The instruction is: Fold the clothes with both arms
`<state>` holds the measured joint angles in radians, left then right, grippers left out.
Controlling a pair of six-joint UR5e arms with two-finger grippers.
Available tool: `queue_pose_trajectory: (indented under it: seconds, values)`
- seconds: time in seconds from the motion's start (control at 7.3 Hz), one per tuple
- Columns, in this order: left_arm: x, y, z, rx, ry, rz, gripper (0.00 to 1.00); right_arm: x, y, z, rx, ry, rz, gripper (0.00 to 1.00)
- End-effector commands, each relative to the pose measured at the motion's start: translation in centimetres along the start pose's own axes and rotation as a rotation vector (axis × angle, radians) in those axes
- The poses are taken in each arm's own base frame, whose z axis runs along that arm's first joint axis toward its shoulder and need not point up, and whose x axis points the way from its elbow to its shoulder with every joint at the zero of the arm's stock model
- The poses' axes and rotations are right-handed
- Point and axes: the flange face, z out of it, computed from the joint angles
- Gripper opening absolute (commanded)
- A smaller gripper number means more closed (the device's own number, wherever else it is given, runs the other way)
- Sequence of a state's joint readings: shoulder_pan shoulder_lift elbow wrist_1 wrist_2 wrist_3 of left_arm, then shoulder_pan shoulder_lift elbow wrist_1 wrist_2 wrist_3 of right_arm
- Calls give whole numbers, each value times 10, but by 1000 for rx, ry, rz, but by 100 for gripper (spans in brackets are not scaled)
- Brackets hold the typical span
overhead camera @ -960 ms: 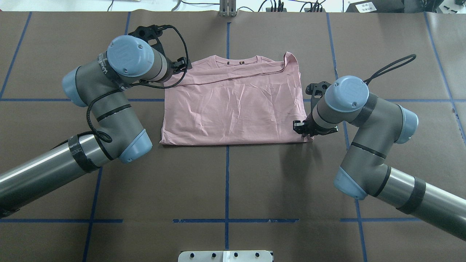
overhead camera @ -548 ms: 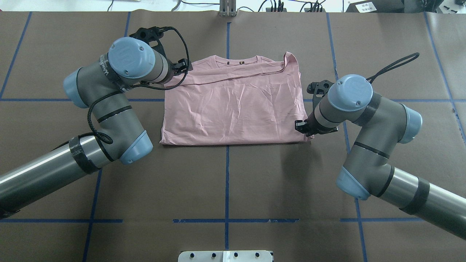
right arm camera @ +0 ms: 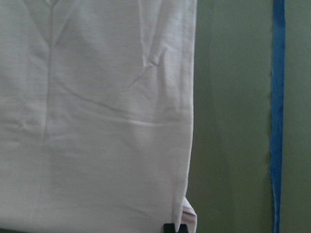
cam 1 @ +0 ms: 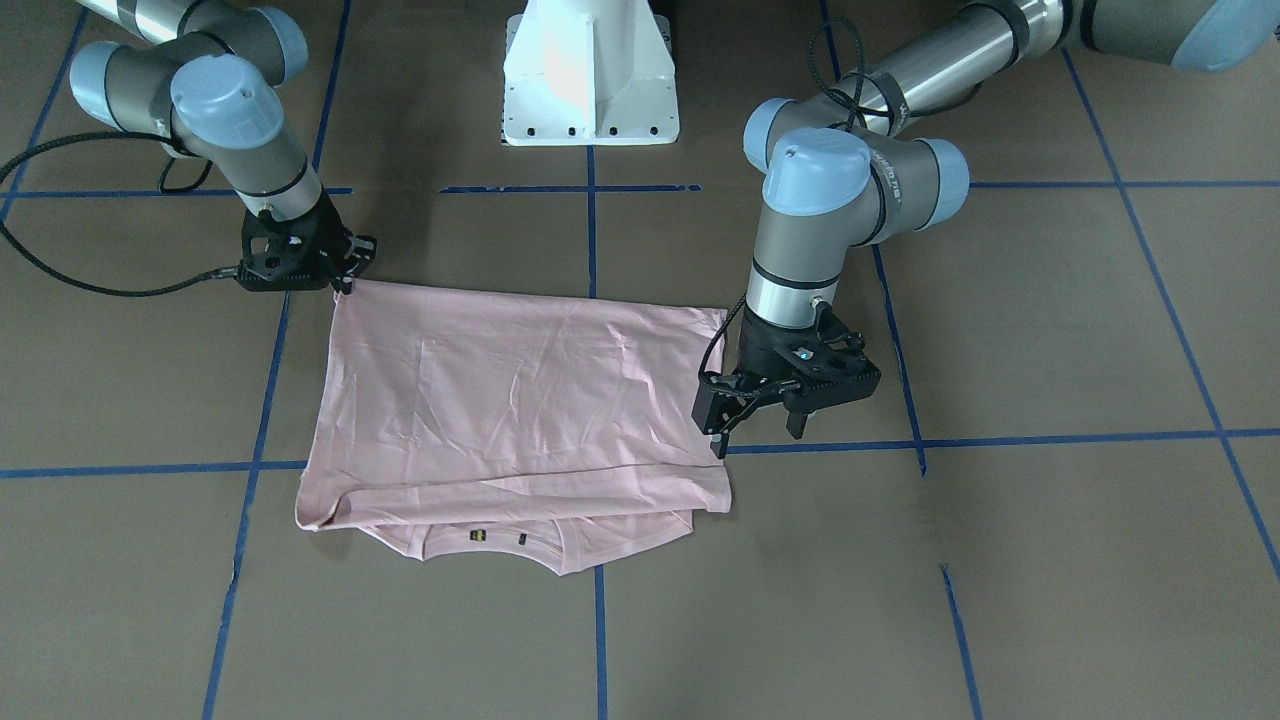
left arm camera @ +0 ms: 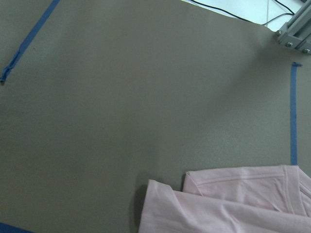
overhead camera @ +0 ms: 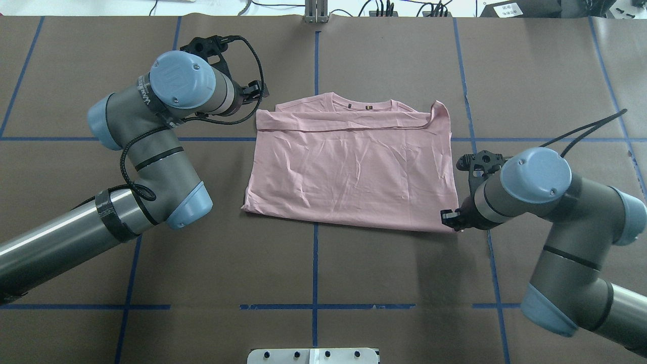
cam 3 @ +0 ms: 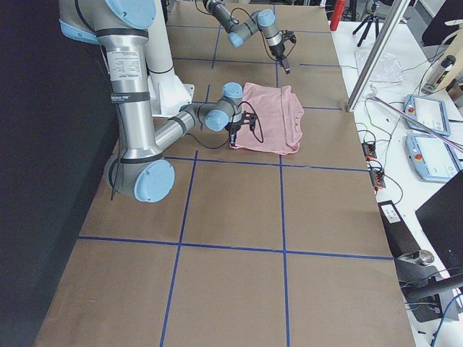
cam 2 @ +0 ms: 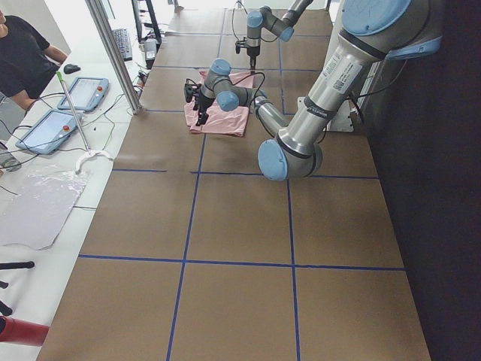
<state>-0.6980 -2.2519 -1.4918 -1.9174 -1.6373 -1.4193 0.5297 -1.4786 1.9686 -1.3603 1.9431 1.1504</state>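
Overhead exterior view: the T-shirt lies flat on the bench, straight out from the white pedestal base and offset toward the robot's right of it. It is folded, plain pink face up. The neckline is on the edge farthest from the pedestal base and the hem edge is nearest it.

Left arm: the long tube enters from the pedestal base's left side and bends at the elbow. The wrist then turns away from the base, with a blue cap uppermost. The wrist is tilted and the left jaws point down at the bench. The left jaws are apart and hold nothing. They sit just beside the T-shirt's side edge, near the corner farthest from the pedestal base on its left side. They are not touching the cloth.

Right arm: the tube enters from the pedestal base's right side, and the wrist points straight down. The right jaws are together, clamped on the hem corner nearest the pedestal base on its right side. The right wrist-mounted view shows that corner bunched at the jaw tip.

Writing: two small dark labels sit inside the neckline, and their text is too small to read. The lettering on the left arm's wrist is not legible.
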Motion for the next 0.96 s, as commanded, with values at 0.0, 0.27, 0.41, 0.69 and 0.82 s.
queue_pose_trajectory:
  seconds: [0.0, 0.27, 0.41, 0.69, 0.82]
  values:
    - [2, 0, -5, 2, 7, -1, 100, 6, 108, -25, -152, -38, -112, 0]
    - [7, 0, -15, 2, 27, 2, 100, -31, 192, -15, -312, -62, -153, 0]
    - [14, 5, -26, -6, 52, 9, 100, -44, 204, -27, -309, -89, -128, 99]
    - [24, 63, -58, -151, 65, -37, 100, -72, 188, -38, -154, -131, -32, 100]
    - [30, 108, -57, -208, 17, -126, 100, -75, 165, -45, -76, -154, -2, 100]
